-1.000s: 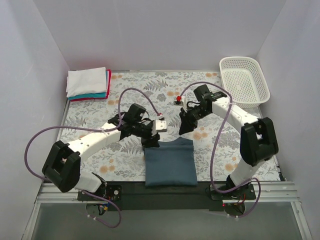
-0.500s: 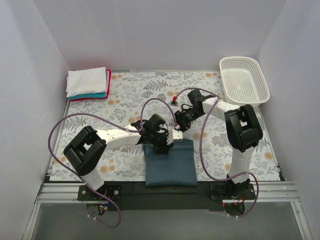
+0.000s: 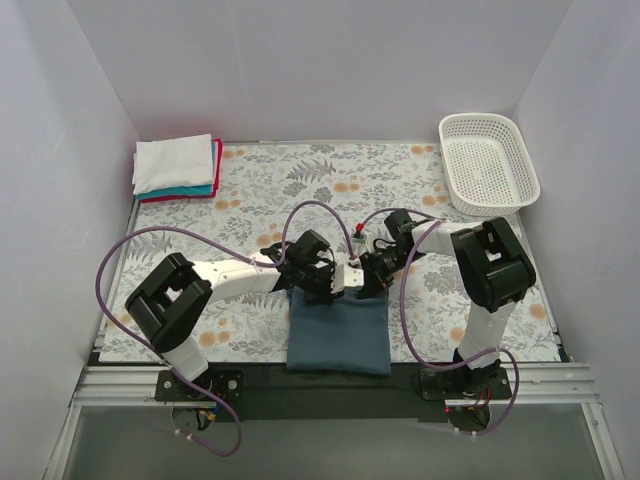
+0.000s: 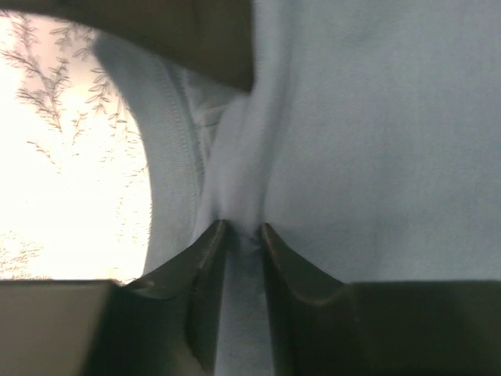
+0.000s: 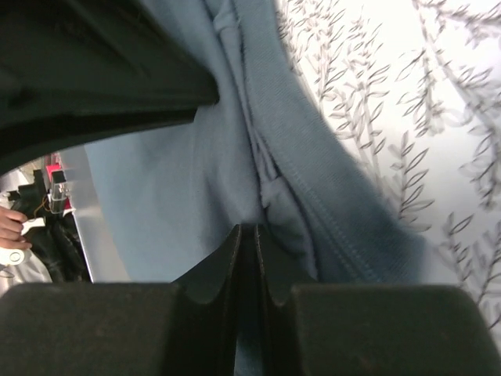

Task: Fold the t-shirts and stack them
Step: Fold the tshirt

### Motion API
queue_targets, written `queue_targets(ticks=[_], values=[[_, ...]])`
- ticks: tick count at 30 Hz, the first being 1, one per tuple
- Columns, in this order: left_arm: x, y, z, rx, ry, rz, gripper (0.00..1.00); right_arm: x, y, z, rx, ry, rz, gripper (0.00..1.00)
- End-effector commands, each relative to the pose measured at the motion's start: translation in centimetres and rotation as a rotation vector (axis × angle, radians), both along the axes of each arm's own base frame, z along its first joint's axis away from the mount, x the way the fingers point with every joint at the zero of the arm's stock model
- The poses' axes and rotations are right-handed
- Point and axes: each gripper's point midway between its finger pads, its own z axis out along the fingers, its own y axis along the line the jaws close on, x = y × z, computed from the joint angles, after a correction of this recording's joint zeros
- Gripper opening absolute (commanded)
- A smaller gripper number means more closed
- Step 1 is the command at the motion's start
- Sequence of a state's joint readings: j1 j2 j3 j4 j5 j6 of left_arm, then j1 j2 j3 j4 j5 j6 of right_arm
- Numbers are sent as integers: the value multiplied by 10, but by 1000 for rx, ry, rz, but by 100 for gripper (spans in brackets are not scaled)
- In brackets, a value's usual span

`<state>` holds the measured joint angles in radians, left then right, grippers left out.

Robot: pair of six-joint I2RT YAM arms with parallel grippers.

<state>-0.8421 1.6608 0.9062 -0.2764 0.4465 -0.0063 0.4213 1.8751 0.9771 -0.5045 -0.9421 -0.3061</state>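
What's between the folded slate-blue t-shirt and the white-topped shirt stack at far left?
Only floral table cover, crossed by the left arm and its purple cable, per the top view.

Your top camera looks down from above the near edge over the whole table (image 3: 300, 180). Both wrist cameras sit very close on the slate-blue t-shirt (image 3: 338, 340), whose far edge all three views share.

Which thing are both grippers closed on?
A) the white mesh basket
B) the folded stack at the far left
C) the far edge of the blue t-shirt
C: the wrist views show cloth of the blue t-shirt pinched in the left gripper and the right gripper.
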Motion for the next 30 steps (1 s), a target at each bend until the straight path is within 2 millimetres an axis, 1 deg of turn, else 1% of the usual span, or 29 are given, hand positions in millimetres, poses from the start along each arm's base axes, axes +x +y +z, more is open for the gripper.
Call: queue_targets(ticks=[1,2,4,5,7,11,12,15,19,21,25,26,29,30], values=[[11,-2,25,-54,-80,-13,27,-6,-1,14,28,-28,-7,15],[11,-4,29,-64,-83,-17,30,-10,-3,12,25,-23,-7,15],[11,-7,35,-86,-85,-24,33,-10,-4,16,27,-45,-8,15],[12,-12,41,-105,-80,-21,36,-10,-5,16,26,-54,-6,15],[12,-15,42,-114,-72,-21,37,-6,-5,18,26,-74,-9,16],[14,-21,46,-133,-70,-31,41,11,0,32,53,-126,-18,16],[14,-23,46,-137,-68,-32,42,19,2,37,62,-148,-22,15],[11,-25,41,-137,-47,-50,43,29,5,42,68,-160,-32,15],[11,-26,31,-120,-21,-48,36,45,8,45,72,-158,-55,14],[9,-25,26,-111,-5,-51,35,48,8,43,73,-141,-65,13],[3,-25,26,-118,13,-66,33,52,9,44,90,-99,-82,11],[2,-24,26,-116,16,-68,27,53,10,42,90,-80,-87,10],[2,-25,33,-128,6,-75,14,53,15,43,119,-40,-87,6],[3,-27,40,-138,-2,-76,6,52,16,44,123,-13,-95,6]])
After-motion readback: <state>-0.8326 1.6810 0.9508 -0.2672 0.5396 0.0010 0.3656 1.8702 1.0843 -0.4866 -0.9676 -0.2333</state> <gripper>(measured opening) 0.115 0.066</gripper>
